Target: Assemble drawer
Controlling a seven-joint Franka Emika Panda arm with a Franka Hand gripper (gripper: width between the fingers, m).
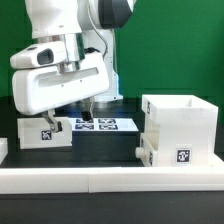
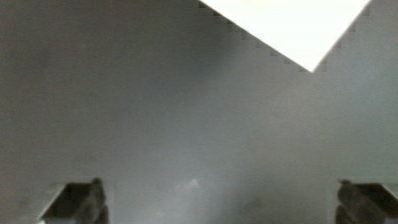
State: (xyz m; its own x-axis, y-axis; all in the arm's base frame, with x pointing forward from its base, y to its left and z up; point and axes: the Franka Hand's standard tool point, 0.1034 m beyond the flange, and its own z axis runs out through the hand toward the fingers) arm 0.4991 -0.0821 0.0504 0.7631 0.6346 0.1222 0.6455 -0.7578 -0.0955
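The tall white case (image 1: 180, 122) stands at the exterior view's right, with a tag on its front. One small white tray (image 1: 45, 130) with a tag sits at the exterior view's left. A second white tray (image 1: 144, 150) lies low against the case's left side. My gripper (image 1: 88, 108) hangs above the table between the left tray and the marker board, touching nothing. In the wrist view my gripper (image 2: 222, 200) is open and empty, with the fingertips (image 2: 75, 200) wide apart over bare grey table. A white corner (image 2: 302, 30) shows there; I cannot tell what it belongs to.
The marker board (image 1: 97, 124) lies flat behind the gripper at mid table. A long low white border rail (image 1: 100, 178) runs along the front edge. The arm's large white body fills the upper left of the exterior view.
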